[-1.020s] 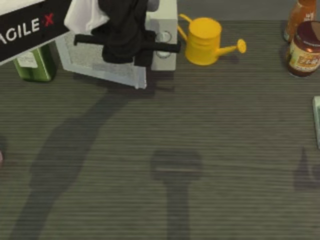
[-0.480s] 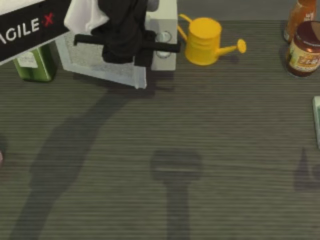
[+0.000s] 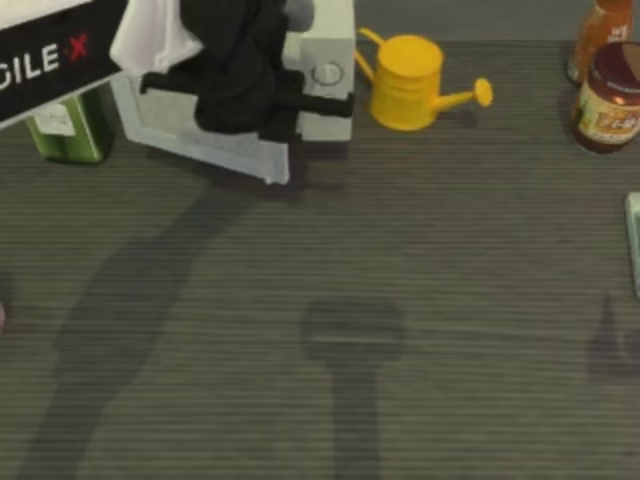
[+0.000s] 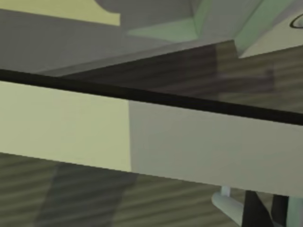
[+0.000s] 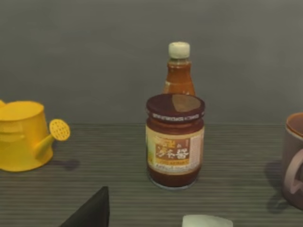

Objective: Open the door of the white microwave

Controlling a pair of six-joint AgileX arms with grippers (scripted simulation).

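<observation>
At the far left of the tabletop stands a green bottle, just left of the left gripper. The left gripper hangs over the white microwave, and the door sits right under it and pokes out toward the near side. The door looks swung partly open. I cannot tell if this gripper is wide or pinching, because its black body hides the tips.

The door looks stiff, flat and light, and it likely turns on a hinge at its left end. Its smooth face may be slippery, so the free right edge looks like the best place to hold.

Right of the gripper sit a yellow watering can, then a sauce jar and an orange bottle. The right gripper is not seen in the top view.
</observation>
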